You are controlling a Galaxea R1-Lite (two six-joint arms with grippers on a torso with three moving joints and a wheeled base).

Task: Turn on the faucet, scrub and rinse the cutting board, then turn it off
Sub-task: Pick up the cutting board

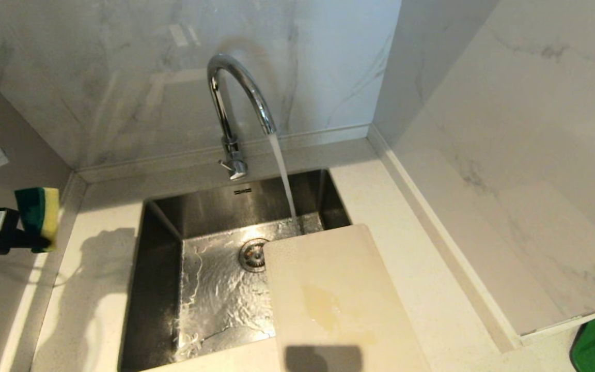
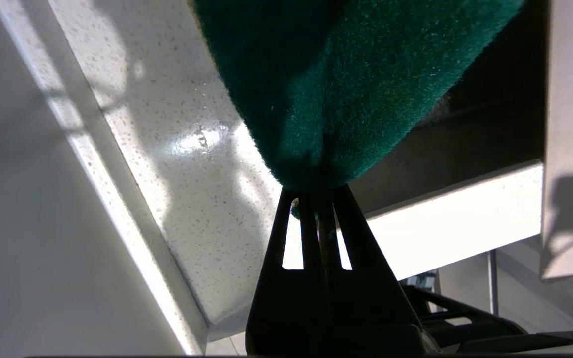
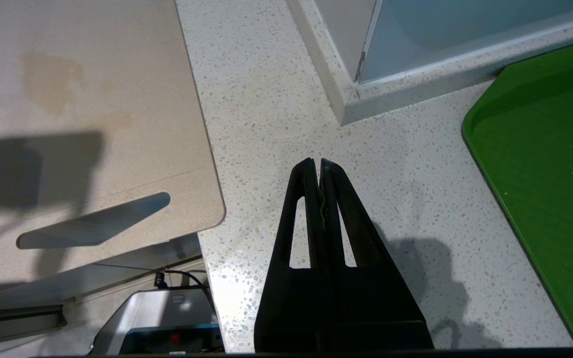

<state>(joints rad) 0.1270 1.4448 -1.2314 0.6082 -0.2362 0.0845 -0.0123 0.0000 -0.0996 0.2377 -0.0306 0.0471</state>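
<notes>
Left hand (image 1: 31, 219) is being held clamped on a green-and-yellow scouring sponge (image 1: 39, 217), off to the left of the sink (image 1: 163, 268) over the surface (image 1: 91, 289), well apart from the board. Sponge is being pinched at one edge so the green scrub face hangs free, probably to leave it usable for scrubbing. Right hand (image 3: 320, 164) is being kept pressed shut on nothing, parked over the surface just beside the board's handle end.

Faucet (image 1: 235, 103) is already running; water is being poured into the sink just past the far edge of the cutting board (image 1: 328, 299). Board is being left lying across the sink's right rim, far end overhanging the basin, likely so runoff drains inside. Yellowish stain is still on it, so scrubbing is judged not yet done.

Head view alone is showing the stream and lever. Right wrist view is showing the slot handle (image 3: 92, 221) and a green tray (image 3: 545, 164). Left wrist view is giving the grip detail: fingers (image 2: 286, 223) closed right at the sponge's edge.
</notes>
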